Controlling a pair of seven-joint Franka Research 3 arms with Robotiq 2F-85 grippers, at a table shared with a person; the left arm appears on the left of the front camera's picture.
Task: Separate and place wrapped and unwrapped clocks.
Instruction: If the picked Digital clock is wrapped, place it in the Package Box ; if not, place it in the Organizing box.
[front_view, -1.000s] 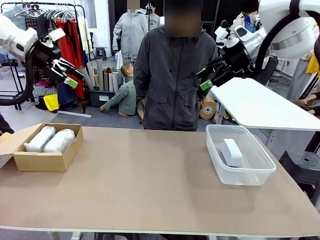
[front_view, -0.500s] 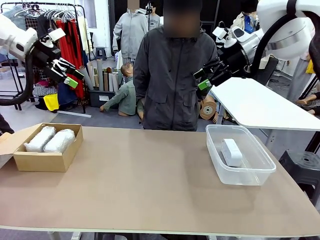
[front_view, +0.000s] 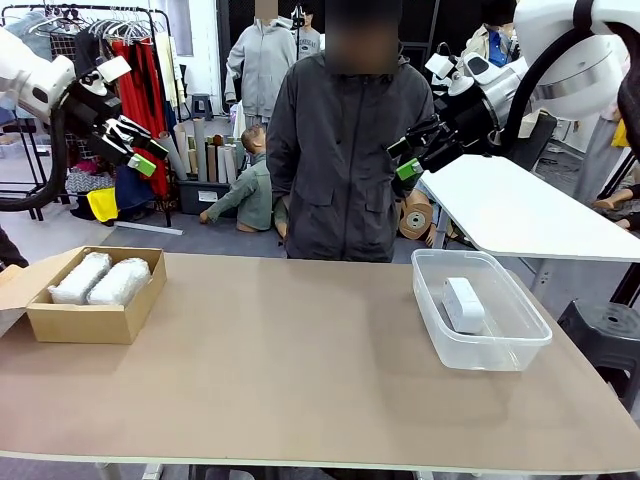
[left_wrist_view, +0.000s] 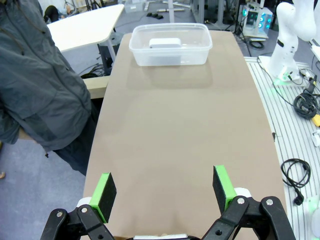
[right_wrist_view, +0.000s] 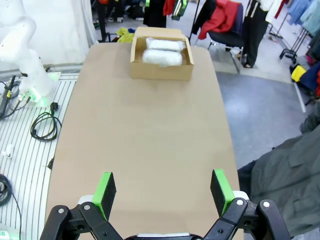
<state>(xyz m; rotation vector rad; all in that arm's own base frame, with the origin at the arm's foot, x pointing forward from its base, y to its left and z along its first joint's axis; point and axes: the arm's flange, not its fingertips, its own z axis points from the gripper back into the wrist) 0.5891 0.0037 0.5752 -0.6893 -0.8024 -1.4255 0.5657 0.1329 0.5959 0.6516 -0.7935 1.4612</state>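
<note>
Two wrapped clocks (front_view: 100, 279) lay side by side in the cardboard box (front_view: 85, 322) at the table's left. The bare clock (front_view: 463, 303) sat in the tub (front_view: 482, 350) at the right. Both the left gripper (front_view: 140, 150) and right gripper (front_view: 407, 158) hung high, fingers spread, empty.

Robotics lab or workshop, doubling as clothing storage. Clothes rack (front_view: 120, 60) with hanging garments upper left of front view, paper rolls (front_view: 200, 150) on the floor behind. Spare white robot arm (left_wrist_view: 292, 37) upper right of left wrist view, cables (left_wrist_view: 302, 100) on ribbed metal flooring (left_wrist_view: 295, 145) at right. White side table (front_view: 520, 210) right of centre.
</note>
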